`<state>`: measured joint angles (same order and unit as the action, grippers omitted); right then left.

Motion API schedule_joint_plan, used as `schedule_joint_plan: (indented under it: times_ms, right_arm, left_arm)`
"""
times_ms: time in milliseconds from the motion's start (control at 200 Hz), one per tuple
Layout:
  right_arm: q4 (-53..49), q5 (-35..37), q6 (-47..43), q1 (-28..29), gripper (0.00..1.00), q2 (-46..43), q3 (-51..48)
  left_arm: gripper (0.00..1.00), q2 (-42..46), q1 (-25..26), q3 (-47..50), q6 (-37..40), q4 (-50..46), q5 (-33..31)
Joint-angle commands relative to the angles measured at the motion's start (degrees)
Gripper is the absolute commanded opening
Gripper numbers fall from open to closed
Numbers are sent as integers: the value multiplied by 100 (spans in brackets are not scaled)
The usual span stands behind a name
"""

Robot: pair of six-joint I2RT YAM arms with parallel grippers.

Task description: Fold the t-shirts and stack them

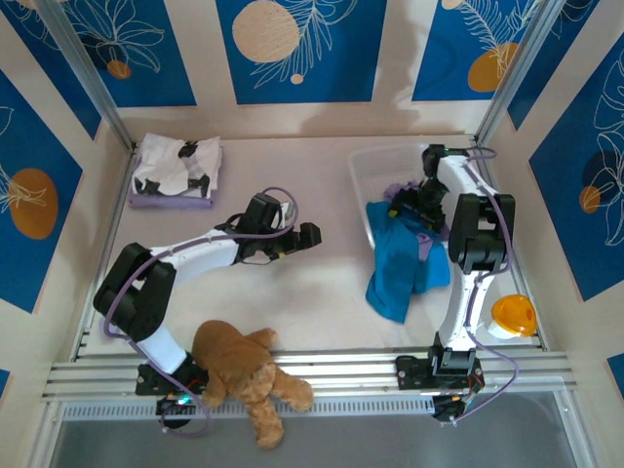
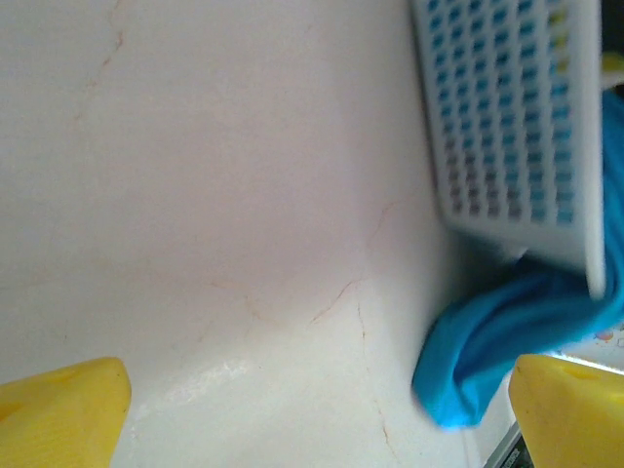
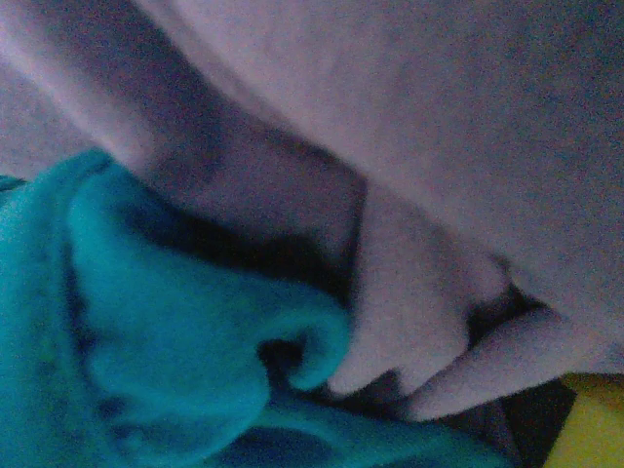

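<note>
Currently, right hand (image 1: 417, 202): spread wide, empty, over teal t-shirt (image 1: 400, 268) in basket (image 1: 363, 171).
Left hand (image 1: 310, 234): spread wide, empty, farther off.

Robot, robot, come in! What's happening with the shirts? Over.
Left gripper open over bare table. Right gripper open, low in basket over lavender shirt. Teal shirt draped over basket rim onto table. Teddy bear at near edge.

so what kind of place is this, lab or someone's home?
Most likely a robot test booth, not a home: a pale table boxed in by blue leaf-print panels, arms bolted to an aluminium rail, and staged props, a basket of t-shirts and a teddy bear.
</note>
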<state>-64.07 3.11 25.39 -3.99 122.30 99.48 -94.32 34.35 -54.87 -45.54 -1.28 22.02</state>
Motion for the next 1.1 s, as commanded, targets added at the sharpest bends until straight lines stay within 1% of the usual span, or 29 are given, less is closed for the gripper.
schedule_joint_plan:
  times_ms: [0, 130, 225, 280, 350, 460, 550, 720, 810, 920, 1015, 1095]
  right_arm:
    - [15, 380, -100, -374, 99, 577, 738]
    - [-366, 486, -228, -682, 99, 1198, 1880]
    - [-495, 427, -431, -843, 99, 1534, 2524]
    - [-577, 530, -528, -904, 99, 1710, 2865]
    - [-765, 624, -519, -1014, 99, 1953, 3384]
    - [-1039, 557, -457, -1206, 99, 2266, 4104]
    - [-945, 595, -580, -1275, 99, 2279, 4202]
    - [-792, 1186, -1122, -1270, 99, 2281, 4400]
    - [-842, 1301, -1189, -1310, 99, 2216, 4600]
    - [-835, 1160, -1151, -1294, 99, 1830, 4510]
    - [-783, 1059, -1201, -1181, 99, 1305, 4152]
    - [-789, 1191, -1311, -1068, 99, 946, 3815]
  left_arm:
    - [99, 49, -35, -25, -4, 85, 109]
    - [99, -47, -35, -204, 63, -122, 118]
    - [99, -85, -33, -291, 102, -223, 111]
    - [99, -95, -33, -321, 122, -271, 105]
    - [99, -85, -33, -364, 141, -367, 92]
    - [99, -55, -34, -446, 222, -508, 76]
    - [99, -64, -34, -548, 330, -672, 56]
    - [99, -145, -36, -620, 378, -702, 48]
    - [99, -232, -33, -677, 379, -727, 72]
    - [99, -203, -34, -731, 387, -762, 57]
    - [99, -124, -42, -779, 487, -846, -32]
    - [99, -58, -62, -788, 532, -901, -87]
